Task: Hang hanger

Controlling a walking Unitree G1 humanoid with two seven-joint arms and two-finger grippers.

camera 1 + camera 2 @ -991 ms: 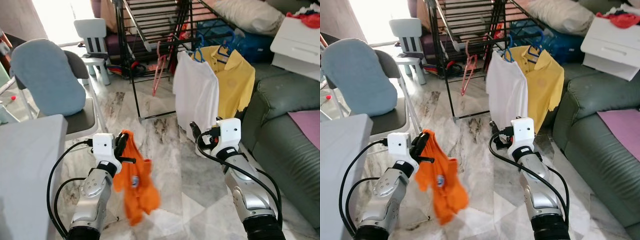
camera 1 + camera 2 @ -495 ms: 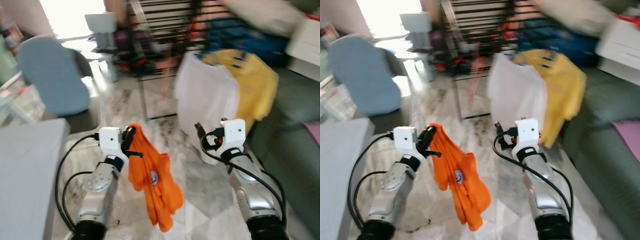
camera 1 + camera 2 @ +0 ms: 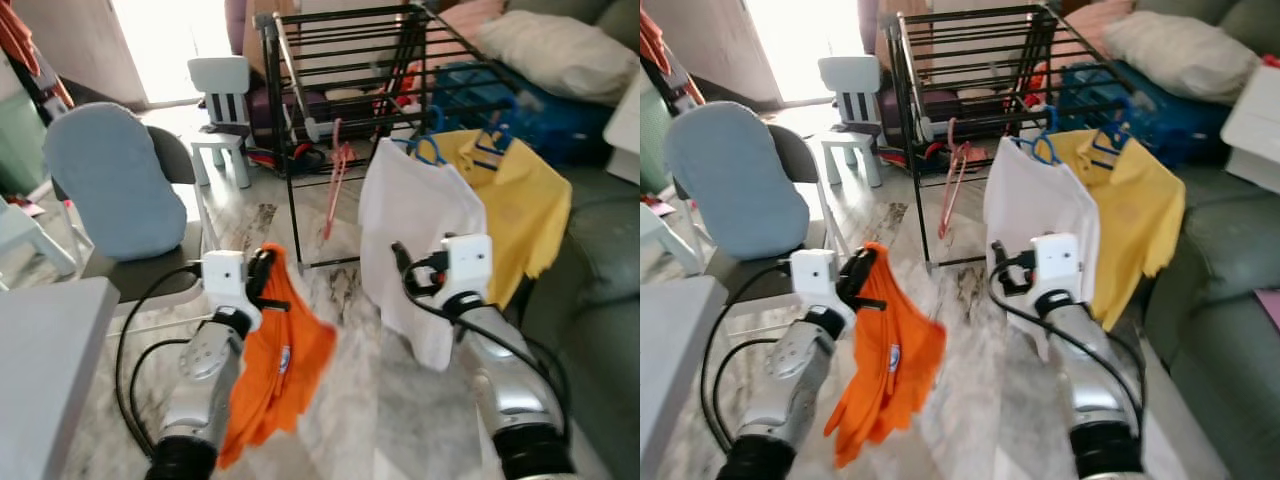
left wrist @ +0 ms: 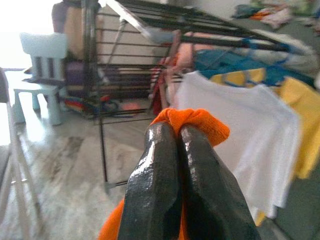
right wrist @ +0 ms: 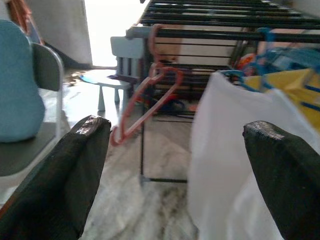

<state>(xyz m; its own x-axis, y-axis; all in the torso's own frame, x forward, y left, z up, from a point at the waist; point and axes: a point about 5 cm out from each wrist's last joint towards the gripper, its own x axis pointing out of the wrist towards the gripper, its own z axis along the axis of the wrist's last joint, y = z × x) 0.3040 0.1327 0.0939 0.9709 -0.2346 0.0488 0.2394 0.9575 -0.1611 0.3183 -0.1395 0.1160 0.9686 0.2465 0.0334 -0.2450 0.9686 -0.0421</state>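
We see the left gripper [image 4: 177, 145] with its two black fingers [image 4: 155, 185] pressed together, a bunched fold of an orange shirt [image 3: 270, 370] pinched at the tips. The rest of that shirt hangs loose below the gripper, alongside the silver left arm, above the marble floor [image 3: 370, 400]. We cannot make out a hanger inside the orange shirt.

We see the right gripper [image 5: 182, 150] with its fingers [image 5: 75, 170] spread wide apart, nothing between them and nothing touched. It is raised in front of a white shirt [image 3: 415, 215], near it but apart.

Beyond the grippers stands a black drying rack [image 3: 340, 60]. A pink hanger [image 3: 335, 175], bare of clothing, hangs from the rail at the rack's near edge, toward its left corner. Just beside it along the same near edge, the white shirt hangs on a blue hanger [image 3: 428, 150]; a yellow polo shirt [image 3: 520, 205] hangs next, toward the right corner, also on a blue hanger.

To the left of the rack we note a chair with a blue cushion [image 3: 110, 180] and a small white chair [image 3: 222, 100] behind it. A grey table corner [image 3: 45, 370] sits at the lower left. A green sofa [image 3: 600, 300] runs along the right, with a pale pillow [image 3: 555, 55] on it.
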